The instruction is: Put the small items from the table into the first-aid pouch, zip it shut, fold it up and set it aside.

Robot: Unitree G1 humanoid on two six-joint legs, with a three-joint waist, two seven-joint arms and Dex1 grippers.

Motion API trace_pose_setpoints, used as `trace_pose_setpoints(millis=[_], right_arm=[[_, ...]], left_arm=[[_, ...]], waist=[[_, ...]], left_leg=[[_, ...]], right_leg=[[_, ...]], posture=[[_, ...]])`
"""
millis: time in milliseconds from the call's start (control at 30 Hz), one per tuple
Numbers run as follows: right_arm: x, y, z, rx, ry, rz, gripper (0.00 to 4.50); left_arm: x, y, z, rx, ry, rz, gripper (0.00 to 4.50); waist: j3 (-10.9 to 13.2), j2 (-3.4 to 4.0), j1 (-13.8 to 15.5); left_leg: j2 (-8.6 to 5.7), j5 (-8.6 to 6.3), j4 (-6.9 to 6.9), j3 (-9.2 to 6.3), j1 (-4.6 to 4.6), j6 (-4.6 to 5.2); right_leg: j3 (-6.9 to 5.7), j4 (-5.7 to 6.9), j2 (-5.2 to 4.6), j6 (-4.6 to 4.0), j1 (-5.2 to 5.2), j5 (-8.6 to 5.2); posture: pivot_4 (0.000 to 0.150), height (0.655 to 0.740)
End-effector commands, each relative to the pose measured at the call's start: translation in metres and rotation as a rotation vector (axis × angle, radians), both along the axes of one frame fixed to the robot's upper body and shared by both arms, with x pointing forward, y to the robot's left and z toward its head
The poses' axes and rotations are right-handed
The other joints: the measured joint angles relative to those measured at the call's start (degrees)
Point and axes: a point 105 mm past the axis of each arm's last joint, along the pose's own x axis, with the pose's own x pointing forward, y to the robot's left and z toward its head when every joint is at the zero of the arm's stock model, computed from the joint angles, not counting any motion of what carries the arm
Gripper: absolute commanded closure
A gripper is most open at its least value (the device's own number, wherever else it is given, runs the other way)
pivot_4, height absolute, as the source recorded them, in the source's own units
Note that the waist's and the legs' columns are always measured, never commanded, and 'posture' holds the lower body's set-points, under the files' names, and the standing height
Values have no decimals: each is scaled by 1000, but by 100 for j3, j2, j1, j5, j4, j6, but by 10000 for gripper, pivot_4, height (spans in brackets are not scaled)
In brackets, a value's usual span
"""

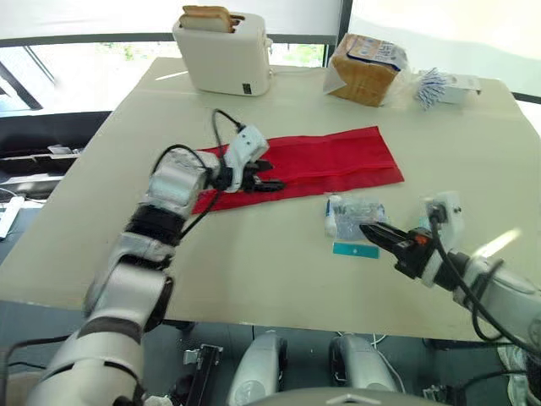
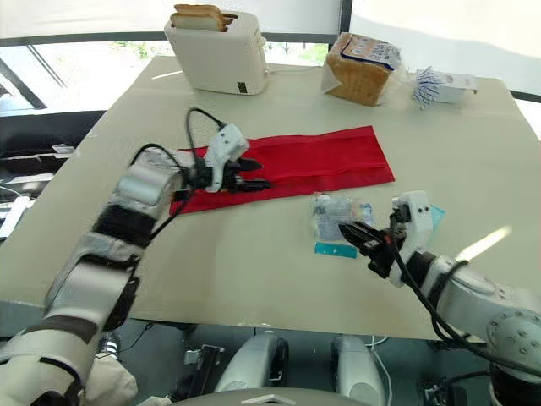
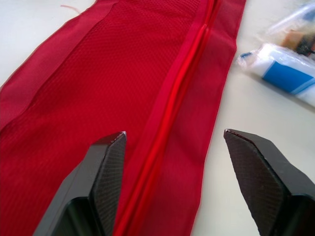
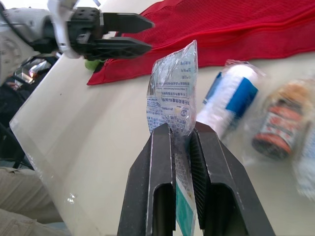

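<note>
counter (image 1: 254, 279): pale and broad; carries most of what is listed below.
pouch (image 1: 330, 161): red, flat and unfolded at mid-counter, lying lengthways across it. The head views give most of its outline. The left wrist view gives the mesh weave and the zip (image 3: 170, 123) running along it; I cannot tell whether the zip is open or closed.
toaster (image 1: 226, 55): white, at the far edge and well apart from the pouch, with bread slices (image 1: 207, 15) standing in its slots.
bread bag (image 1: 365, 69): a loaf in a clear wrapper, far side, to the right of the toaster.
white box (image 1: 461, 85): far right corner, just beside the bread bag, with a blue-and-white bundle (image 1: 431, 87) between the two.
left jaws: spread wide over the pouch's left end and holding nothing. In the left wrist view one finger is over the red fabric beside the zip and the other over bare counter just past the pouch's edge. I cannot tell whether they touch the fabric.
right jaws: closed tight on the sachet, just beside the small items on the near right.
small items (image 1: 355, 216): a cluster on the counter near the pouch's near edge, outside the pouch. The right wrist view separates a wrapped roll (image 4: 231, 96) with a blue label from a small bottle (image 4: 278, 120) in clear film.
sachet (image 4: 172, 93): clear and printed, standing up from between the closed fingers.
teal strip (image 1: 355, 250): part of the sachet, held above the counter.
</note>
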Motion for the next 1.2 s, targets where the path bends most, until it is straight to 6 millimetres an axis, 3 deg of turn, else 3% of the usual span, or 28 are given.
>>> trace_pose_setpoints(millis=[33, 67, 167, 200, 233, 367, 600, 800, 1167, 1200], right_arm=[[-20, 0, 16, 23, -63, -37, 45000], [-23, 0, 16, 25, -61, -53, 45000], [-30, 1, 16, 36, -53, -86, 45000], [-32, 1, 15, 40, -49, -100, 45000], [-34, 1, 15, 44, -46, -113, 45000], [-39, 2, 14, 49, -43, -139, 45000], [-41, 0, 13, 46, -38, -151, 45000], [-42, 2, 12, 47, -32, -133, 45000], [-44, 1, 10, 46, -27, -135, 45000], [-43, 1, 10, 47, -28, -134, 45000]], left_arm=[[25, -25, 2, 66, -108, 27, 11148], [29, -32, 1, 80, -128, 33, 11148], [33, -45, -6, 126, -159, 2, 19238], [33, -49, -8, 148, -180, -15, 24888], [33, -53, -10, 154, -186, -31, 25957], [30, -66, -12, 182, -252, -112, 44618], [5, -93, -11, 165, -354, -401, 44618], [-18, -104, -13, 127, -458, -587, 44618], [-19, -158, -13, 112, -512, -537, 44618], [-18, -158, -12, 103, -498, -523, 41916]], waist=[[4, -6, -91], [4, -11, -80], [7, -16, -95], [7, -16, -121], [8, -17, -136], [8, -18, -133], [8, -19, -34], [8, -19, 1], [6, -22, 20], [7, -22, 9]], left_leg=[[0, 0, 0, 0, 0, 0], [7, -3, 2, -2, 3, 6], [7, -3, 4, -4, 2, 6], [7, -4, 4, 2, 2, 7], [7, -4, 3, 5, 4, 7], [9, -4, 3, 4, 5, 7], [7, -4, 7, 6, 2, 7], [8, -4, 8, 7, 4, 7], [2, -7, 19, 4, -2, 13], [3, -7, 19, 4, -2, 13]], right_leg=[[0, 0, 0, 0, 0, 0], [6, 8, 1, 4, 1, 2], [3, 9, 5, 5, 0, 2], [6, 8, 5, 5, 0, 3], [9, 8, 5, 6, -1, 3], [8, 10, 4, 6, -1, 3], [8, 7, 3, 7, 0, 4], [8, 8, 4, 6, 1, 4], [7, 4, 2, 15, 5, 8], [7, 5, 3, 15, 5, 8]], posture=[[1500, 7400], [1500, 7400], [1500, 7400], [1500, 7400], [1500, 7400], [1500, 7400], [1500, 7400], [1500, 7400], [1500, 7400], [1500, 7400]])
